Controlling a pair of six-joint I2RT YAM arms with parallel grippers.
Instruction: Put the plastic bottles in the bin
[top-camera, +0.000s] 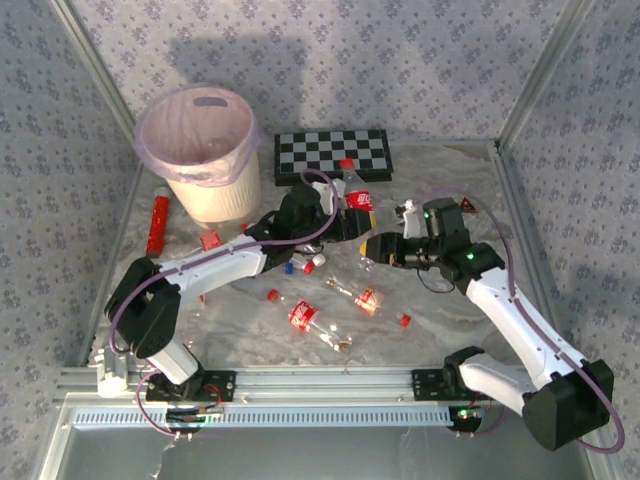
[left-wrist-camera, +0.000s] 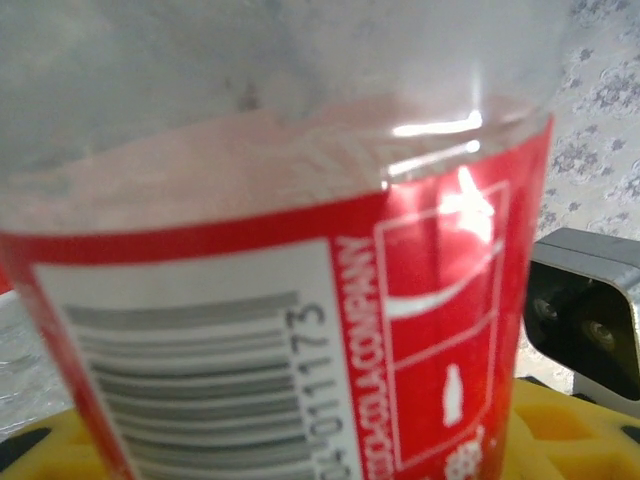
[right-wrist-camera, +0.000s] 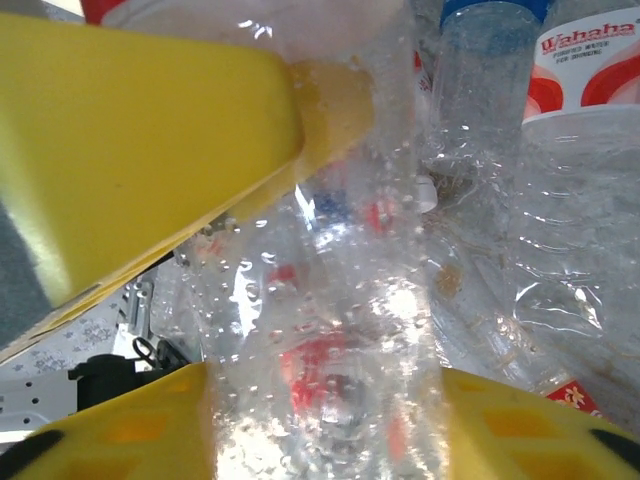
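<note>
The bin (top-camera: 200, 150), a cream bucket with a pink liner, stands at the back left. My left gripper (top-camera: 333, 212) is shut on an upright red-labelled, red-capped bottle (top-camera: 355, 193) in front of the chequered board. In the left wrist view that bottle's red label (left-wrist-camera: 440, 330) is pressed close against the yellow fingers (left-wrist-camera: 575, 425). My right gripper (top-camera: 380, 249) is opening around a clear bottle (right-wrist-camera: 330, 300), with a yellow finger (right-wrist-camera: 140, 140) against its side. Two more bottles (top-camera: 305, 316) (top-camera: 366, 299) lie on the table in front of the arms.
A long red cylinder (top-camera: 158, 222) lies left of the bin. The chequered board (top-camera: 333, 155) sits at the back. Red caps (top-camera: 272, 294) (top-camera: 404, 320) and a blue cap (top-camera: 290, 267) are on bottles lying on the table. More bottles (right-wrist-camera: 585, 70) crowd beyond the right gripper.
</note>
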